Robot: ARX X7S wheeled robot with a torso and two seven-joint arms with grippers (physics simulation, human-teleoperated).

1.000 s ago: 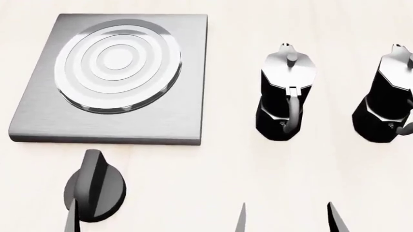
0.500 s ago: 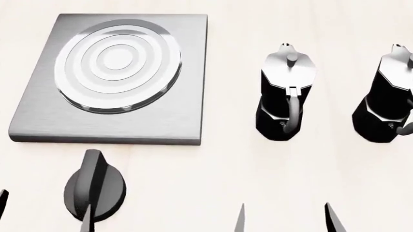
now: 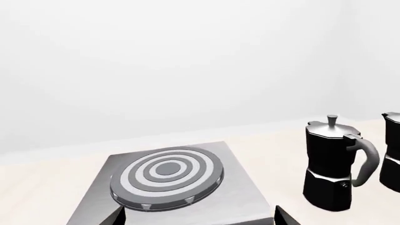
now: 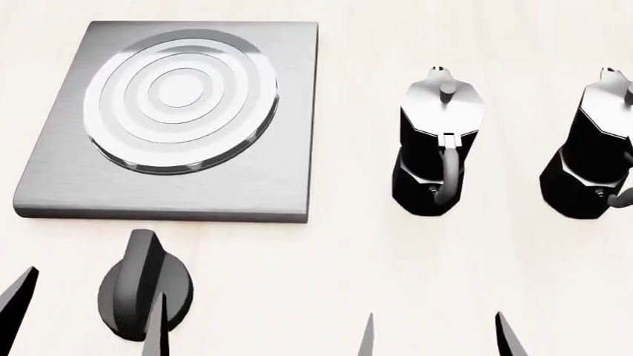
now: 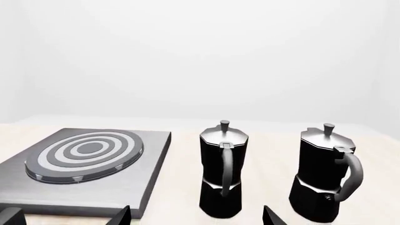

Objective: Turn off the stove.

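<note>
Since half a second ago, left gripper [image 4: 89, 311] fingertips have advanced, spread wide, straddling the knob [image 4: 144, 285], no contact seen. Knob sits just off the stove [image 4: 178, 119] slab's near edge, 6 o'clock. Moka pots [image 4: 438, 148] at 3 o'clock, well apart. Right gripper [image 4: 435, 335] spread wide over bare table [image 4: 327, 259].

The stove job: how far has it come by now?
Nothing looks done: the small black ridged knob is untouched. In hand: the left tool is open, its fingertips on either side of the knob without contact. Left: grip and turn it. The right tool waits open, near the black-and-silver moka pot.
</note>
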